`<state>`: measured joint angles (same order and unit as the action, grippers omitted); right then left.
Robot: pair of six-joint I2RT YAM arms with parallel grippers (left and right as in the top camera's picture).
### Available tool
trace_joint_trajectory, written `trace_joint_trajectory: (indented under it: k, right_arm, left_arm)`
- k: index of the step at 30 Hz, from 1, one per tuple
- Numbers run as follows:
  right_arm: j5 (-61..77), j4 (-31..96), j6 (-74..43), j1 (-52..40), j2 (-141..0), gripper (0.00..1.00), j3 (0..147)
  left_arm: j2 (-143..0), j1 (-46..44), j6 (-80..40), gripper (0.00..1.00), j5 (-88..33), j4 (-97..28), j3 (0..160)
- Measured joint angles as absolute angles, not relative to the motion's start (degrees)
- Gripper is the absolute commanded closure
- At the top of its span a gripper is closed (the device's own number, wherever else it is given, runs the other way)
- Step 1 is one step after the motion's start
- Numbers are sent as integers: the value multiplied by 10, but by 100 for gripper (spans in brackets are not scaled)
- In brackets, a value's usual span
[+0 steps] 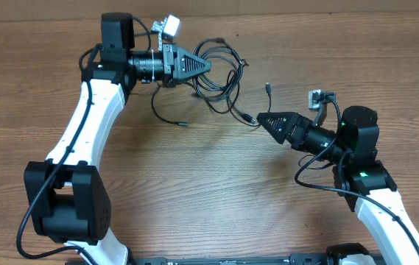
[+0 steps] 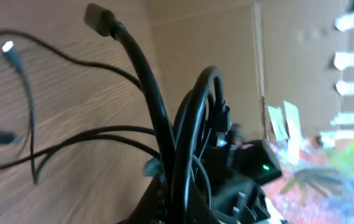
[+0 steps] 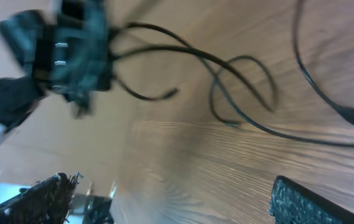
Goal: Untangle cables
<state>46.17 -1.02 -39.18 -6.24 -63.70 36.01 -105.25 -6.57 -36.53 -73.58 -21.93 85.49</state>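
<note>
Your left gripper [image 1: 206, 66], upper centre of the overhead frame, is clamped on the cables [image 1: 222, 87]. Your right gripper [image 1: 263, 119], right of centre, gapes wide, holding nothing.

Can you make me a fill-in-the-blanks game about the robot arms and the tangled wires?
The ___ end effector is clamped on the cables.
The right end effector has its fingers wide ___.
The cables are the colour ___.
The table looks like it is made of ___.
Missing words: left, open, black, wood.
</note>
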Motion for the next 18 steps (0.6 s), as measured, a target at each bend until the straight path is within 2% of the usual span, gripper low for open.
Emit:
trace_joint_trajectory:
  k: [3,6,7,11,18]
  right_arm:
    - [470,-42,-405,-68,-637,14,360]
    - [472,-70,-447,-69,-639,40,360]
    - [471,-76,-463,-69,-640,45,360]
    - [473,-81,-543,-69,-651,56,360]
    - [481,-83,-615,-69,-656,57,360]
  left_arm:
    - [-1053,-76,-362,96,-718,-251,855]
    - [-1053,-91,-360,96,-709,-258,855]
    - [-1053,-97,-359,96,-706,-259,855]
    - [-1053,-117,-341,96,-693,-260,855]
    - [-1053,-144,-247,96,-686,-279,855]
